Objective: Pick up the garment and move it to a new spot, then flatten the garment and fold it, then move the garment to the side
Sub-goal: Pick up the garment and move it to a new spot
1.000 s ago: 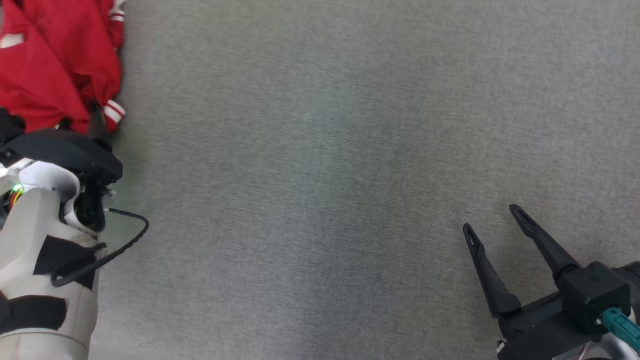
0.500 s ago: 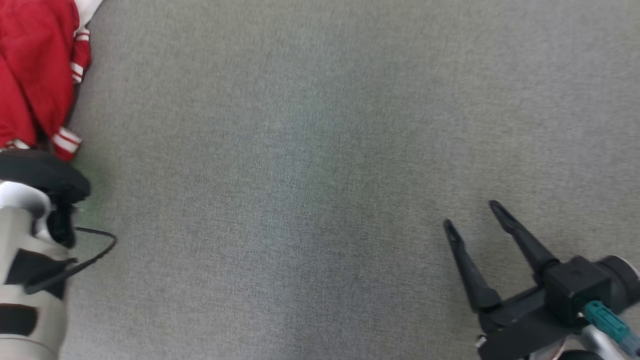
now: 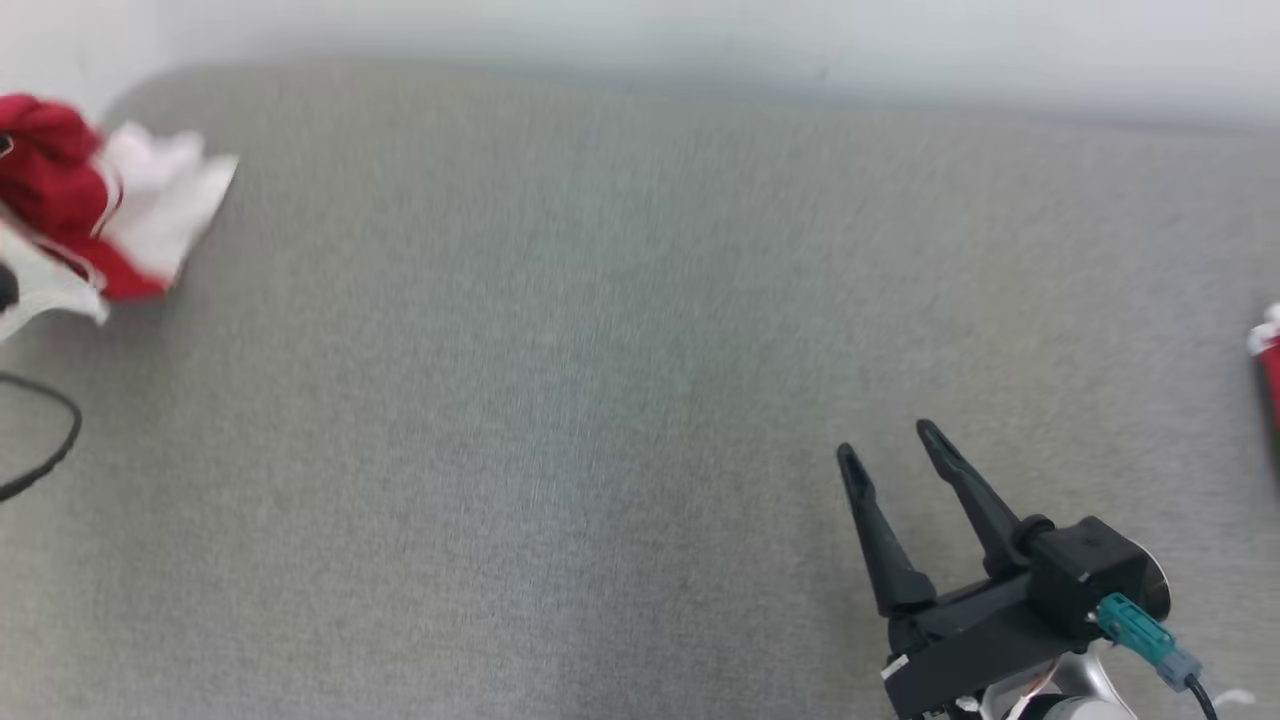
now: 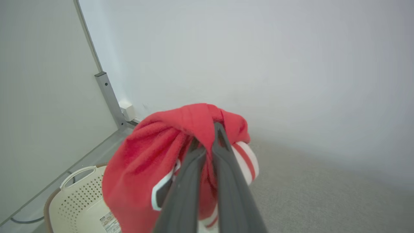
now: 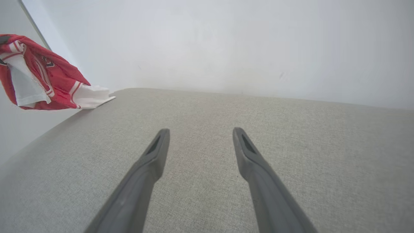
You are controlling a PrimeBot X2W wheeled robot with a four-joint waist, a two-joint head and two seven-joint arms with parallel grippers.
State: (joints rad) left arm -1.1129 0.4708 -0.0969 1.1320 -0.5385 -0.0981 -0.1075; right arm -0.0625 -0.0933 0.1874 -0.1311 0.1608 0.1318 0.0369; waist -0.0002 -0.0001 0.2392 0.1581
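Grey fabric surface (image 3: 600,400) underneath. Garment (image 3: 50,180) was seen upper left in head view, pinched by left gripper (image 4: 207,134), probably lifted clear. Right gripper (image 3: 890,450) was spread, idle. Transfer step judged; set-down mid-surface needed next.

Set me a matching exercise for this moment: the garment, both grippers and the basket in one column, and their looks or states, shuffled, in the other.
Things:
1. garment
2. left gripper
3. right gripper
4. basket

Looks or states:
A. open and empty, above the grey surface
B. cream, perforated, with a handle
C. red with white stripes, bunched up
D. shut on fabric

Pairs: 1-C, 2-D, 3-A, 4-B
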